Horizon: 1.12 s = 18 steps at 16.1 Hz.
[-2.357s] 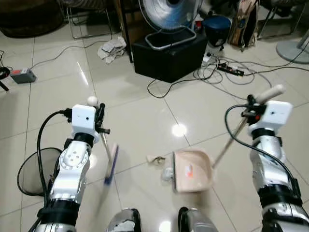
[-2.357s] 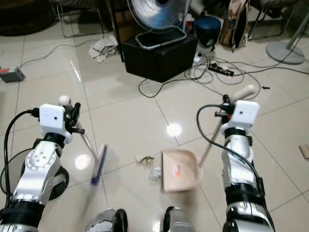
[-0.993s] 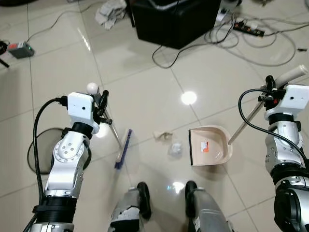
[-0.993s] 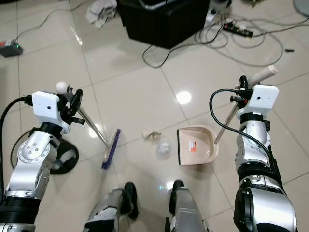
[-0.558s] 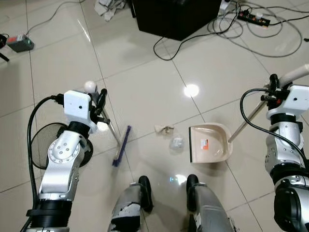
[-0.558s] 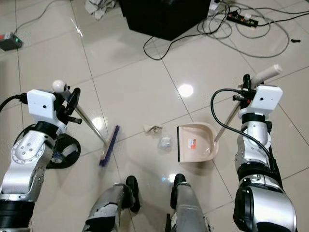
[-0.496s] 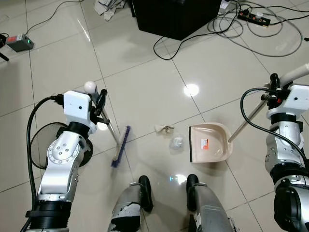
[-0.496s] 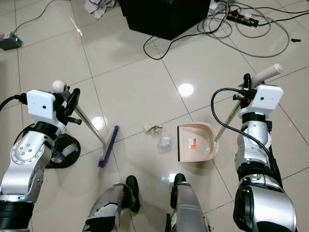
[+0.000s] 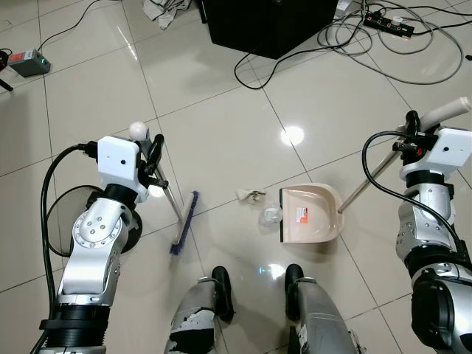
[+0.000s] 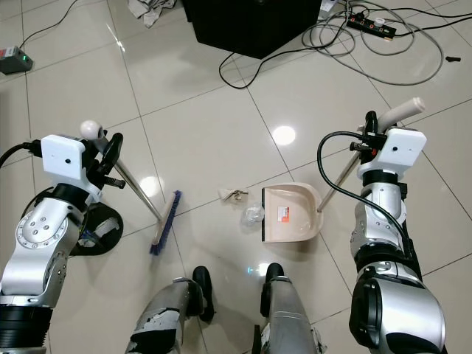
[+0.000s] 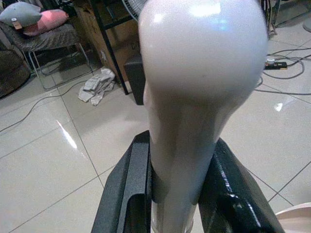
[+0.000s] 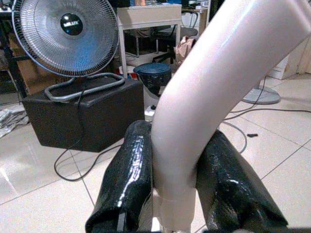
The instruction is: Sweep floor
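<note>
Debris (image 9: 269,217): lying at dustpan (image 9: 310,214) lip, which is closing in leftward.
Left pincer (image 9: 153,158): clenching broom (image 9: 182,225).
Right pincer (image 9: 413,134): clenching dustpan handle.
Next: sweeping debris in.

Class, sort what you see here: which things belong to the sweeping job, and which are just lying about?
Job: broom in left gripper; dustpan in right gripper; paper scrap; clear wrapper.

Lying about: black box; cables; power strip; rag.
</note>
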Available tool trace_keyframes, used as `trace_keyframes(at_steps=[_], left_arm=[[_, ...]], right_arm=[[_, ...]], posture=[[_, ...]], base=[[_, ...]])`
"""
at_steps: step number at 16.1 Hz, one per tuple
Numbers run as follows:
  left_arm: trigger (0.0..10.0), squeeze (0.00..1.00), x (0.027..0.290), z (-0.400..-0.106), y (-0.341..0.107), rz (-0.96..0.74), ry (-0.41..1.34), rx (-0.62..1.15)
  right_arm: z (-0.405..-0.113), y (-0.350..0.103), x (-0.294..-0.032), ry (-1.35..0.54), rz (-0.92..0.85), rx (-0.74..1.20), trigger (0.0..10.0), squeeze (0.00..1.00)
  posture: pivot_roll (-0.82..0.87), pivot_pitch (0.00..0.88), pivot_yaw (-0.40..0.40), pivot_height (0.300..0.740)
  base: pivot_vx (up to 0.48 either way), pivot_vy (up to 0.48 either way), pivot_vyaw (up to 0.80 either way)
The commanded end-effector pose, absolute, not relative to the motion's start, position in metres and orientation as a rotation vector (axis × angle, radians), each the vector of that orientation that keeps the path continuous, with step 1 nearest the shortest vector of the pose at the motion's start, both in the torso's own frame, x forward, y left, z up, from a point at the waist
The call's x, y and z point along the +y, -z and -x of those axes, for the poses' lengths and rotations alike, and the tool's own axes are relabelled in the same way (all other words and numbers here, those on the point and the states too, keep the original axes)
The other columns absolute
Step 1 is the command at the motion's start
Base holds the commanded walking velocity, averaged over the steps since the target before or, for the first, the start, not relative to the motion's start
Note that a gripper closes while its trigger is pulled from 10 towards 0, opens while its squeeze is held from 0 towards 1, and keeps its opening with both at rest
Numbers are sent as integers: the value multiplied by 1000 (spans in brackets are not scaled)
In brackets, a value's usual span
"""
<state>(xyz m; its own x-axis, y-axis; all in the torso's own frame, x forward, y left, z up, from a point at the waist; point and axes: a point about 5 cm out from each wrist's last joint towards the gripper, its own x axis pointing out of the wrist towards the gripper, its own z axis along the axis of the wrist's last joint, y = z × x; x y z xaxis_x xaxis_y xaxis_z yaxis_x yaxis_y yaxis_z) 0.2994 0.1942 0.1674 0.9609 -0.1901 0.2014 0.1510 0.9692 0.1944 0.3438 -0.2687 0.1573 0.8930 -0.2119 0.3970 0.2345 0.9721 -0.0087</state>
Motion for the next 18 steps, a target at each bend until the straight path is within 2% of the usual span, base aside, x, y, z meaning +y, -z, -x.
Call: trace_keyframes(at_steps=[1,6,12,18], left_arm=[[10000,0,199,-298,-161,-186,157,-197],[10000,0,199,-309,-151,-185,136,-179],[10000,0,203,-317,-148,-168,90,-188],[10000,0,216,-315,-157,-188,67,-207]], right_arm=[[-343,-152,-267,228,64,-386,10000,0],[-345,-155,-273,244,103,-355,10000,0],[-347,-163,-278,245,114,-365,10000,0],[-345,-160,-270,280,42,-418,10000,0]], posture=[[133,348,113,740],[55,265,64,740],[9,245,20,740],[92,312,110,740]], base=[[0,0,0],[0,0,0],[0,0,0],[0,0,0]])
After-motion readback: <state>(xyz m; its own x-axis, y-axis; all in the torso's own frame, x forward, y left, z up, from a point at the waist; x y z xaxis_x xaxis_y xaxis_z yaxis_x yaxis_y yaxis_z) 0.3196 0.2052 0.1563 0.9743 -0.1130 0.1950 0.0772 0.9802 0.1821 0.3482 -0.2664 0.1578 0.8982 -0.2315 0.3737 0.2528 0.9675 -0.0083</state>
